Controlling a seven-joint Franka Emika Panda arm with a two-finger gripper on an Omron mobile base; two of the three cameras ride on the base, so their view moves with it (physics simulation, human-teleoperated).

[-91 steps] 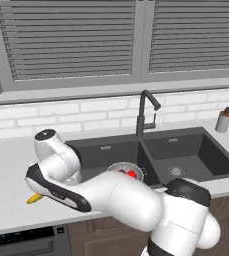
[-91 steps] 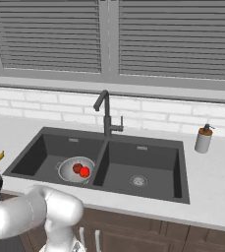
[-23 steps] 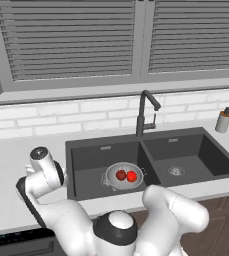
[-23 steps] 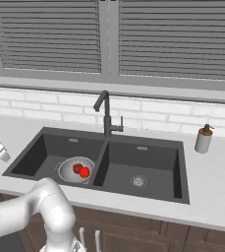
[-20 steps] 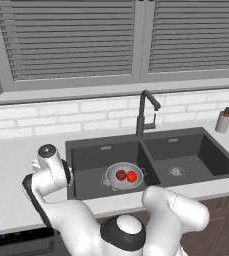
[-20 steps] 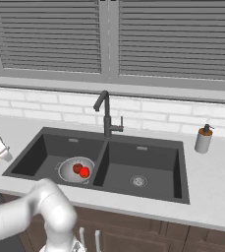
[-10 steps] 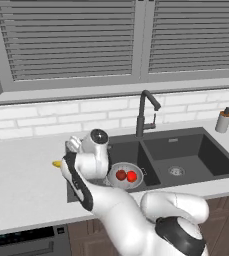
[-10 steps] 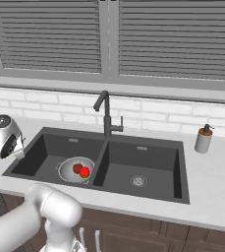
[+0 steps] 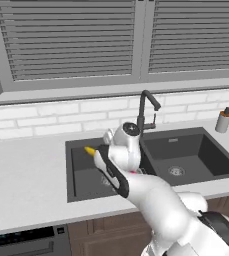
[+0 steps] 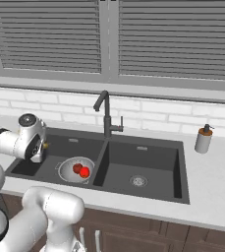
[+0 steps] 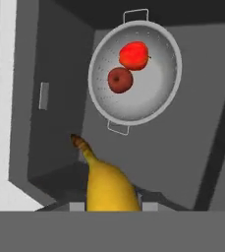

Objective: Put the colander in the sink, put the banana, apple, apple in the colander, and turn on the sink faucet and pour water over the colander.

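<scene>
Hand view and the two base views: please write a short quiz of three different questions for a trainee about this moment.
1. True or false: both apples lie in the colander.
2. What is the gripper shut on?
A. the soap pump bottle
B. the banana
C. the faucet lever
3. Fill in: the colander sits in the ____ basin of the sink, as the right base view shows it.

Key:
1. True: the bright red apple and the darker apple are inside it.
2. B
3. left
</scene>
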